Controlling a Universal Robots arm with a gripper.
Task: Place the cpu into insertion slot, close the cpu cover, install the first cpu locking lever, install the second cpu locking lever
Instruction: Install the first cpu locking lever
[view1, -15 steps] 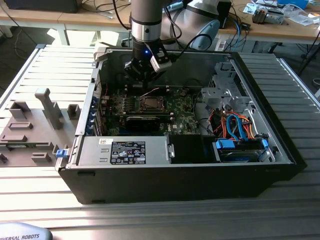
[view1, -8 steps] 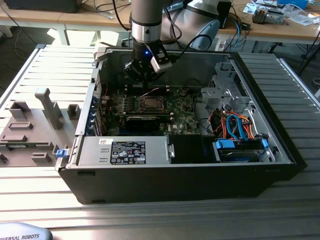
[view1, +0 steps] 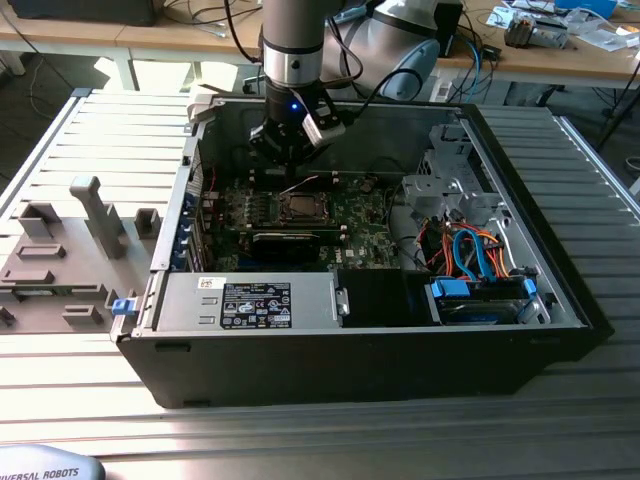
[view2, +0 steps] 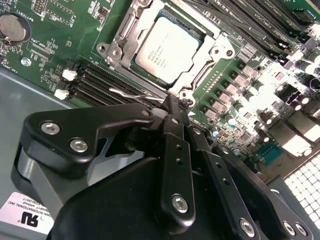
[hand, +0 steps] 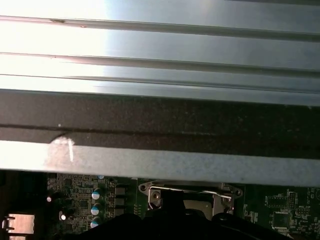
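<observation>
Resting in its socket, the cpu (view2: 169, 49) carries unreadable print.

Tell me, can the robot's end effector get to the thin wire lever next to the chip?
Probably yes: the end effector sits right at the wire lever beside the cpu, with nothing between.

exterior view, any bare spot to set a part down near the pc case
Free: the ribbed table to the right of the case, and along the front edge. Crowded: inside the case, where the end effector hangs over the cpu.
</observation>
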